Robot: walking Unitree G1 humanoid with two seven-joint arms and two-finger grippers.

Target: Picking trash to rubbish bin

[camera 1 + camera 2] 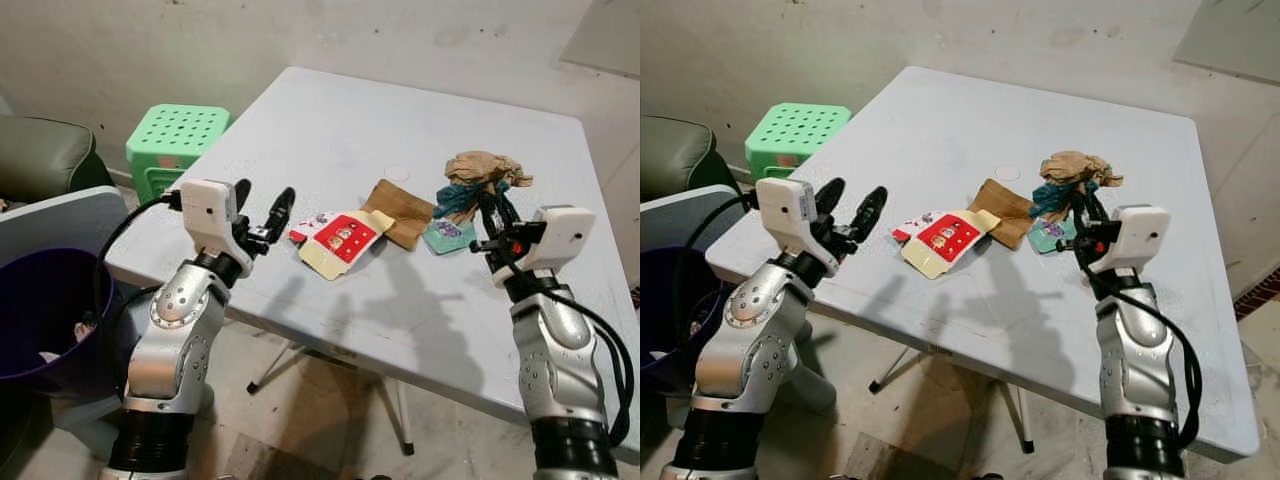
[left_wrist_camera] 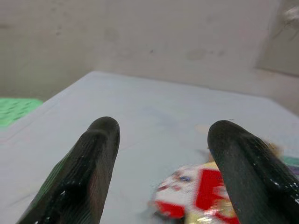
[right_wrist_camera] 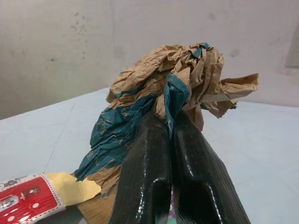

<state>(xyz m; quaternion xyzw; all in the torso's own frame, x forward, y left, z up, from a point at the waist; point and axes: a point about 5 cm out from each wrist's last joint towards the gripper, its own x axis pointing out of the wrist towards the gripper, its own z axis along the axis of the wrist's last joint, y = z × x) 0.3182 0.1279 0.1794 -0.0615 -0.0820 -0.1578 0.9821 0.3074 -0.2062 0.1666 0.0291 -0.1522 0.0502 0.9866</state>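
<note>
The crumpled brown and teal paper [image 3: 173,88] is pinched between the shut fingers of the right claw [image 1: 492,222], above the pale surface [image 1: 420,110] beside a teal wrapper [image 1: 447,236]. The grip should be kept firm while the wad is carried to the purple bin [image 1: 45,310] at the robot's left. The left claw [image 1: 262,212] is held open near the red and white carton [image 1: 340,240].

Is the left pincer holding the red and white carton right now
No, the left pincer hangs open above the table edge, and the red and white carton lies flat on the table, apart from it.
</note>
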